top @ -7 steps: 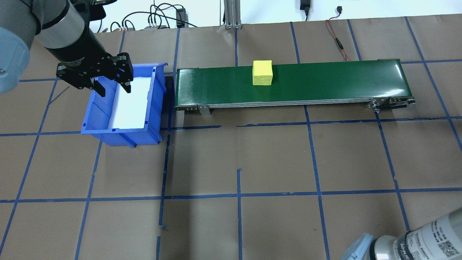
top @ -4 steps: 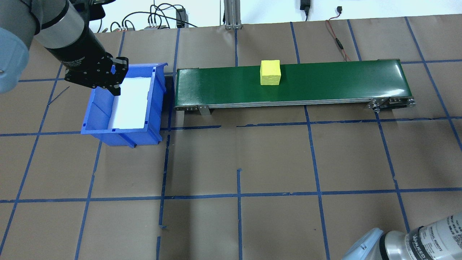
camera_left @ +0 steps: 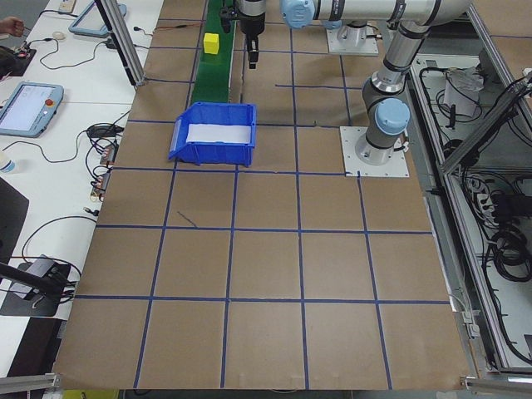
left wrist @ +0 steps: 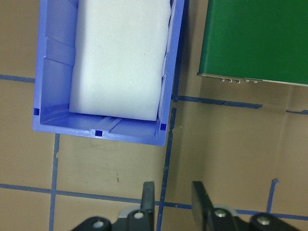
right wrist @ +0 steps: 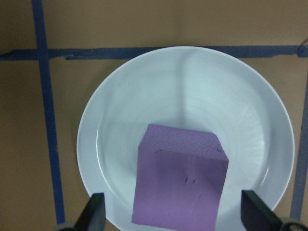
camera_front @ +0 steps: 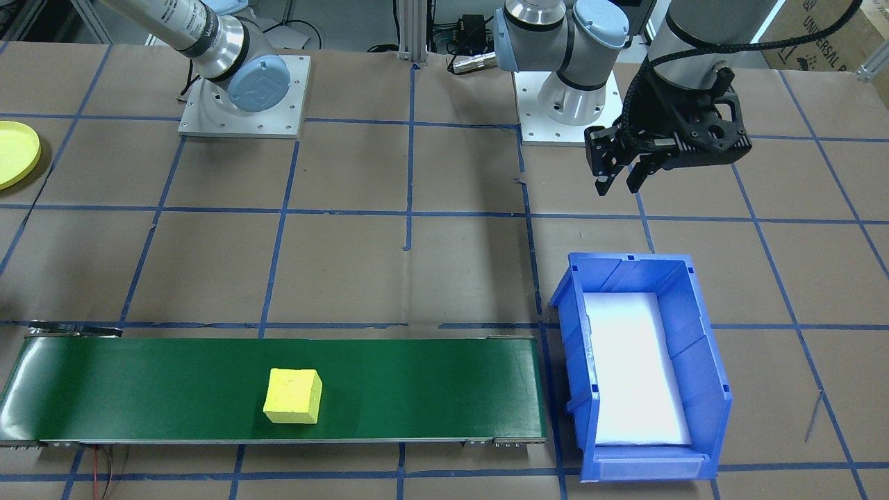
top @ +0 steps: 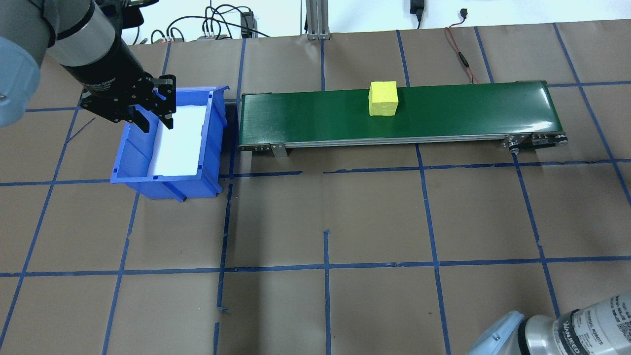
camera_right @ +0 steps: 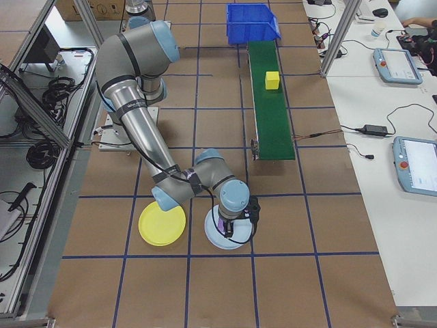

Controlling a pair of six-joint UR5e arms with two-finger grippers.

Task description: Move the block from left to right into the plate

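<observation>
A yellow block (top: 383, 98) (camera_front: 293, 396) rides on the green conveyor belt (top: 468, 108), just short of its middle. The yellow plate (camera_right: 162, 224) (camera_front: 14, 154) lies bare on the table near the right arm's base. Beside it is a white plate (right wrist: 144, 96) (camera_right: 213, 236) holding a purple block (right wrist: 180, 183). My right gripper (right wrist: 173, 202) (camera_right: 235, 229) hovers over that block, open, one finger on each side. My left gripper (top: 157, 116) (camera_front: 618, 182) (left wrist: 174, 197) hangs open and holds nothing, by the blue bin's edge nearest the robot.
The blue bin (top: 133, 148) (camera_front: 708, 389) with a white liner stands at the belt's left end. Cables (top: 458, 49) run along the table's far edge. Blue tape lines grid the brown table paper.
The yellow block has travelled right along the belt. The left gripper's fingers were wide apart, drew together, and now stand a little apart. The right arm's elbow shifted slightly.
</observation>
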